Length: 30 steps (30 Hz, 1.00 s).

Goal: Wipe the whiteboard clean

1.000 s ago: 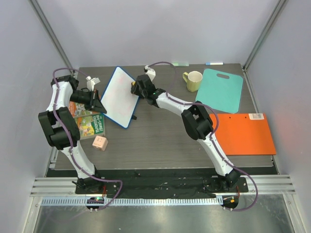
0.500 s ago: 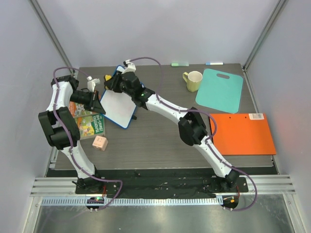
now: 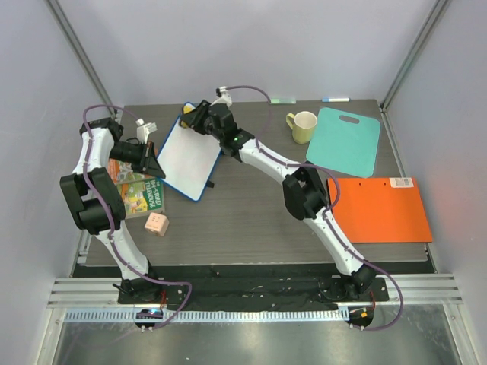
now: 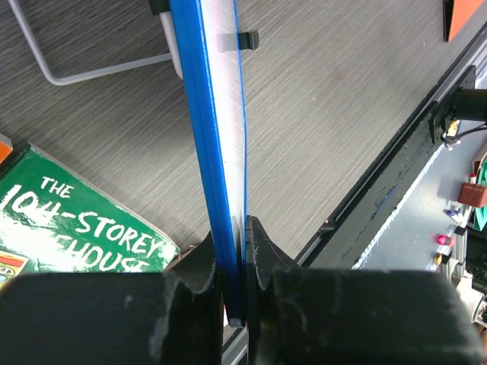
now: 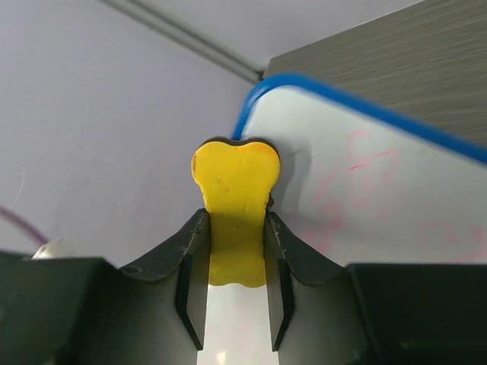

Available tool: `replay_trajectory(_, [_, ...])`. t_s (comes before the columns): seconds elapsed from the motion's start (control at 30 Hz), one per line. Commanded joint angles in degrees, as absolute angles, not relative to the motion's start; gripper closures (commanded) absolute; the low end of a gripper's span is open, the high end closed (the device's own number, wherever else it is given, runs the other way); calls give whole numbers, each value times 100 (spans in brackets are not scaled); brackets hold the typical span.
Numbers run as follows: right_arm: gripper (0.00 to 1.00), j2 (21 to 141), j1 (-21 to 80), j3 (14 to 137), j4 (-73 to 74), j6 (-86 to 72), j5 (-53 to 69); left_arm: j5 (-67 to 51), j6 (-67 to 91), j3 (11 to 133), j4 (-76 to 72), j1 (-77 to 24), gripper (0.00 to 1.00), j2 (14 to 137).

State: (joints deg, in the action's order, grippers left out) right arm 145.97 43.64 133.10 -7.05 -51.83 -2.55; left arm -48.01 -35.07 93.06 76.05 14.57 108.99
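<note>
Right pincer [image 3: 196, 116] has moved: a second ago it was at the right edge of the whiteboard [image 3: 186, 156], half a second ago over the upper left part, and now it sits at the far top corner. It is closed on a yellow eraser [image 5: 232, 179], fingers narrow on either side of the eraser's waist, with its head sticking out ahead of the tips. The board's blue rounded corner is just ahead of that head. Faint pink scribbles [image 5: 358, 179] lie to the pincer's right and below it, so the sweep has not cleared everything and more passes look needed. Whether the eraser is pressing on the surface here is hard to tell, probably touching. Left pincer [image 4: 237, 243] is clamped tight on the board's near edge and holds it propped up, the blue rim running straight away from its tips. A green book [image 4: 84, 224] lies just left of that pincer.
</note>
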Motion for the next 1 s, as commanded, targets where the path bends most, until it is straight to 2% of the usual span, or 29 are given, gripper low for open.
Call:
replay_trajectory(0.0, [99, 15038, 4025, 13430, 341, -5089, -790, -4790, -4526, 9150, 8561, 1002, 100, 10644])
replay_trajectory(0.23, [99, 15205, 4052, 13334, 931, -4966, -923, -4834, -4526, 9202, 8596, 1002, 100, 10617])
replay_trajectory(0.47, [99, 15109, 4122, 12369, 888, -4922, -756, -4843, -4500, 9228, 8596, 1011, 100, 10600])
replay_trajectory(0.7, [99, 14810, 4122, 11084, -348, -4992, -388, -4834, -4509, 9185, 8596, 1002, 100, 10591])
replay_trajectory(0.97, [99, 14661, 4157, 11294, -1150, -4983, 369, -4790, -4579, 9141, 8631, 1002, 100, 10591])
